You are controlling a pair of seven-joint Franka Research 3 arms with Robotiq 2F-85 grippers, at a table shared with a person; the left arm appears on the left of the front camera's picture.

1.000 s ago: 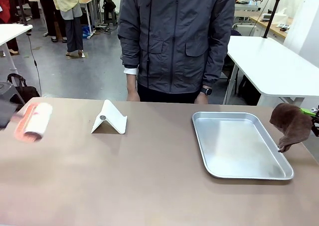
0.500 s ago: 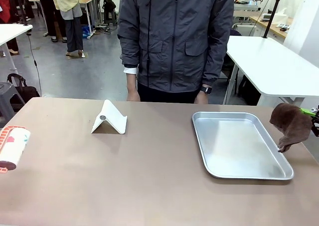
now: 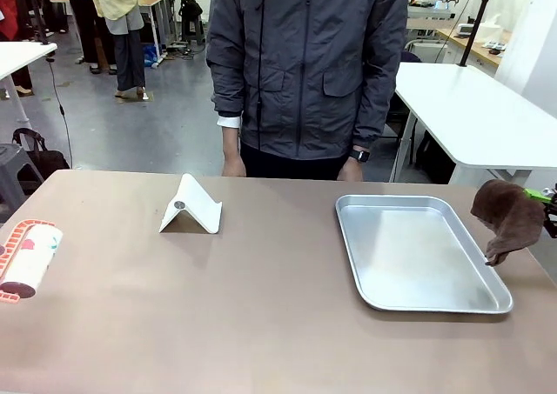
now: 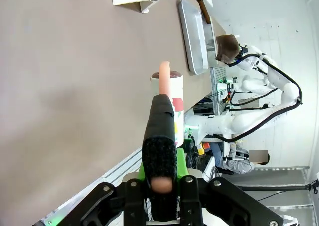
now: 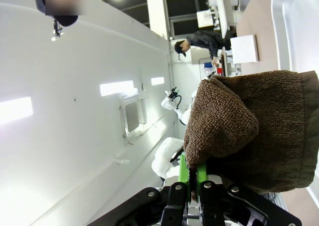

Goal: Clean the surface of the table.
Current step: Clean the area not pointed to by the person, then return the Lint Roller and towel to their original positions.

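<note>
The brownish-tan table (image 3: 261, 324) spreads across the front view. At its left edge lies a lint roller (image 3: 30, 259), white with an orange-red frame; whether it touches the top I cannot tell. In the left wrist view my left gripper (image 4: 162, 156) is shut on the roller's salmon handle, and the roller (image 4: 173, 89) points out over the table (image 4: 65, 76). At the right edge my right gripper (image 3: 548, 210) holds a brown cloth (image 3: 509, 220) hanging just off the table beside the tray. The right wrist view shows that gripper (image 5: 192, 178) shut on the cloth (image 5: 249, 131).
A shiny metal tray (image 3: 418, 250) sits on the right half. A white folded stand (image 3: 191, 204) stands at the back left of middle. A person (image 3: 305, 72) in a grey jacket stands at the far edge, hands down. White tables stand behind.
The lint roller swept from farther back on the left toward the near left edge, then shifted slightly right. The right gripper and the brown cloth stayed put.
</note>
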